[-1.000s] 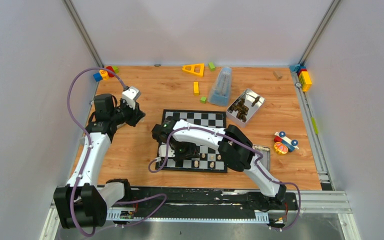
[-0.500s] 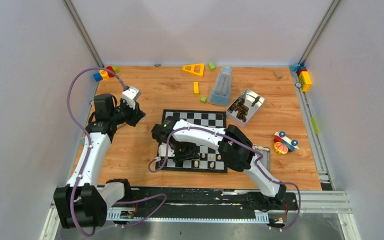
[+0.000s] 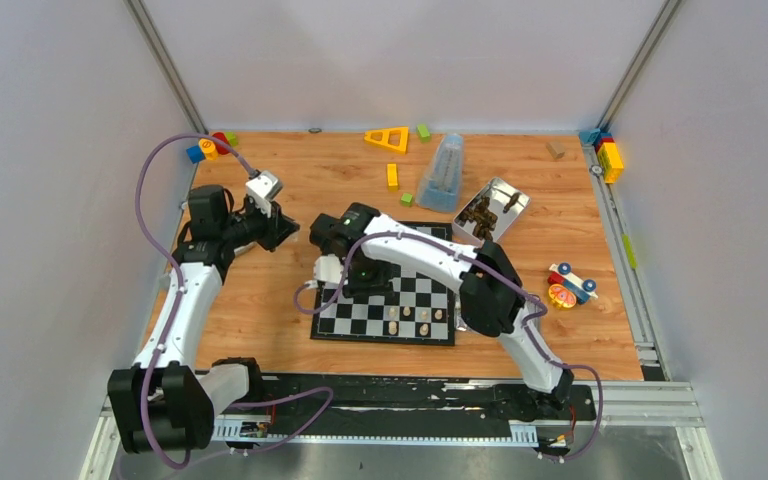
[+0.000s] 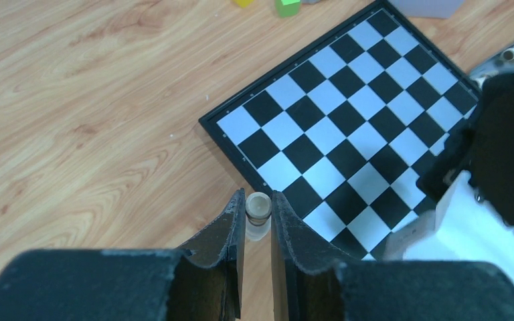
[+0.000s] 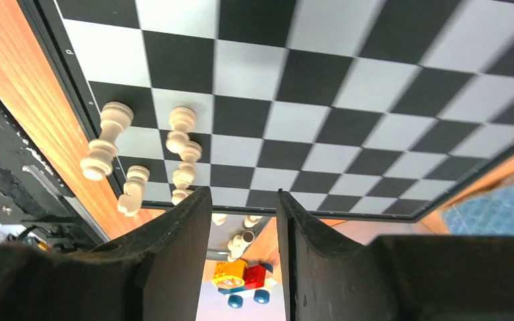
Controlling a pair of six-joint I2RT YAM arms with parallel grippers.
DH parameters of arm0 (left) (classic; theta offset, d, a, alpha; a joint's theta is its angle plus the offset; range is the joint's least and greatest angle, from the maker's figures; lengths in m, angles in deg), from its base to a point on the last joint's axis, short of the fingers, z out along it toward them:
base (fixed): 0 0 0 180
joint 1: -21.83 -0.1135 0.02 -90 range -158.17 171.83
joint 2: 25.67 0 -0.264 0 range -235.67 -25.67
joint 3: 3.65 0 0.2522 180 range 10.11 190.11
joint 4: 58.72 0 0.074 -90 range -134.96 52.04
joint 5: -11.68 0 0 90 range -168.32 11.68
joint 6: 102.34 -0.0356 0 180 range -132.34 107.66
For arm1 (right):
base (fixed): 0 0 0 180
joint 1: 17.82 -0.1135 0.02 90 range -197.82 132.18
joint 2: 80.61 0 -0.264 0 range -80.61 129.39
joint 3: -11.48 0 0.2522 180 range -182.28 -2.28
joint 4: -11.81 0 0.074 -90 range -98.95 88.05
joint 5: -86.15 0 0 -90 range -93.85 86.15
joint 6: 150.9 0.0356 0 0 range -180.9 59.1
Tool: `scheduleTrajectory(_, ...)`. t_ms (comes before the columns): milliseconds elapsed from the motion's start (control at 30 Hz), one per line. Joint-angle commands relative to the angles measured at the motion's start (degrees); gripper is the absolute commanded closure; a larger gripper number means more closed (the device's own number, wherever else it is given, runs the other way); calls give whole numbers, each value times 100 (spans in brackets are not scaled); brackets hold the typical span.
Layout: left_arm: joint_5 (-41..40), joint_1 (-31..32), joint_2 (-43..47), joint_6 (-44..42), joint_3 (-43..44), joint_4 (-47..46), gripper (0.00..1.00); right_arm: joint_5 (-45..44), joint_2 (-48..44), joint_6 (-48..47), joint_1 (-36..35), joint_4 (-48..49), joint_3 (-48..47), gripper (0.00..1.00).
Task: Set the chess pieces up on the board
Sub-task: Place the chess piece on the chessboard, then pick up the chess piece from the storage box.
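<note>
Checkered board [image 3: 350,322] lying flat, cream chess pieces [image 3: 407,314] upright along its near edge, one piece [image 4: 258,206] between left fingers [image 4: 231,231]

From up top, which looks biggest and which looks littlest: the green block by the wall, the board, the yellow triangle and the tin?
1. board
2. tin
3. yellow triangle
4. green block

None of them look alike in size.
</note>
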Motion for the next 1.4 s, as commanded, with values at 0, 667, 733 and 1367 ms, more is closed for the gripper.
scheduleTrajectory(0, 526, -45, -129, 587, 268, -668, 100, 336, -696, 241, 375, 238, -638, 58)
scheduleTrajectory(667, 1091, 673, -1212, 6556, -153, -6445, 100, 5792, -3391, 3828, 3288, 6036, 2933, 65)
scheduleTrajectory(733, 955, 910, -1340, 6939, -249, -6930, 100, 6049, -3480, 4271, 3323, 6711, 3271, 64)
scheduleTrajectory(1367, 666, 1634, -2145, 8206, -542, -9289, 100, 7430, -2880, 6245, 3413, 9059, 3498, 51)
